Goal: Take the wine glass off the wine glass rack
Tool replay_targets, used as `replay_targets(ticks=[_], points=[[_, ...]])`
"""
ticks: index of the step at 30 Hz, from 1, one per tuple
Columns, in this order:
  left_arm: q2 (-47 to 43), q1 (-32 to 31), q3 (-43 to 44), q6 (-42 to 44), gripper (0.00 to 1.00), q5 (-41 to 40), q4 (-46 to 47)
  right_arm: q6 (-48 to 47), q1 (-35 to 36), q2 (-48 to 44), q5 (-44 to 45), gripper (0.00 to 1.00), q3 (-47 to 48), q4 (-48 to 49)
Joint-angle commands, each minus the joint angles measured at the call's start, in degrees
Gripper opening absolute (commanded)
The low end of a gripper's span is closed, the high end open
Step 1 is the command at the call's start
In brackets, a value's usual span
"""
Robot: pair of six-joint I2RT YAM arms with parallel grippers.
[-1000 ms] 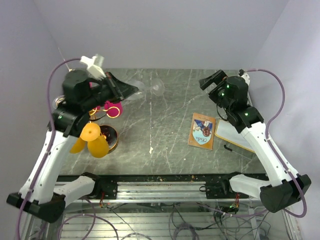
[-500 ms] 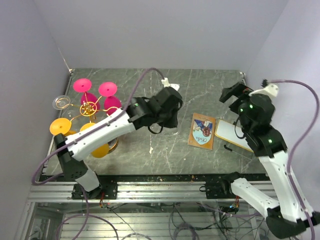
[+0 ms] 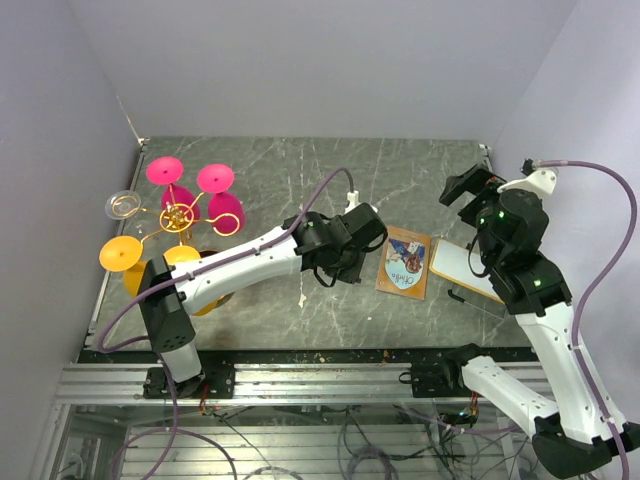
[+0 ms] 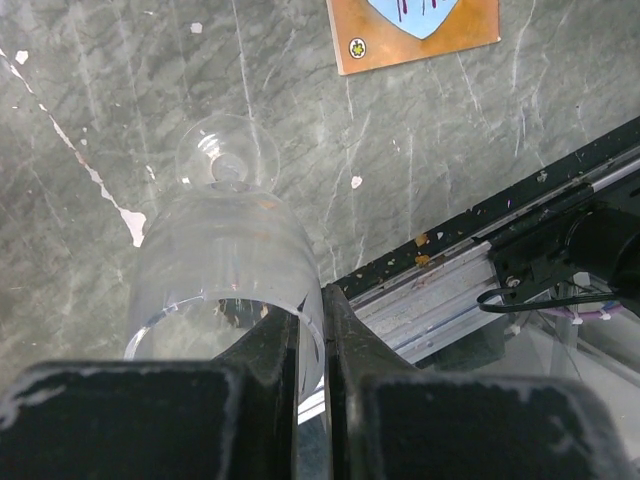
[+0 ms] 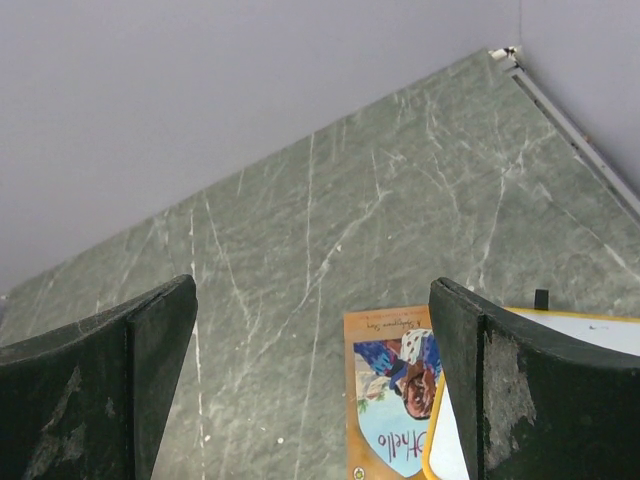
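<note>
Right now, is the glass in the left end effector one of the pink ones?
No, the left end effector is clamped on the rim of a clear wine glass, see-through down to its foot.

Wine glass rim partly behind left hand, card cut by top edge, rack base under left arm

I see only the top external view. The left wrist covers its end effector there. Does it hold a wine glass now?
Observer: Yes. In the left wrist view the left end effector is shut on the rim of a clear wine glass.
Operator: Which way does the glass point?
Observer: Its foot points down toward the table; I cannot tell if it touches.
Operator: And the right one?
Observer: The right end effector is wide open, with nothing between its fingers.
</note>
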Motion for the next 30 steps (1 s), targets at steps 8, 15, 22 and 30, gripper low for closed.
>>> replay_targets(ticks=[8,15,22,30], points=[[2.98,-0.01,-2.12,1.94,0.07,3.42,2.37,-0.23,-0.05,0.54,-3.07,1.00,-0.58,0.74],[2.40,0.00,-3.48,2.13,0.26,2.71,2.32,-0.13,-0.08,1.55,-4.95,1.00,-0.44,0.49],[-8.48,0.00,-2.75,2.72,0.59,-4.20,3.06,-1.85,-0.08,2.12,-9.00,1.00,0.07,1.05],[-26.72,0.25,-1.71,5.12,0.79,-13.39,4.85,-6.94,-0.04,4.79,-26.38,1.00,1.12,3.62]])
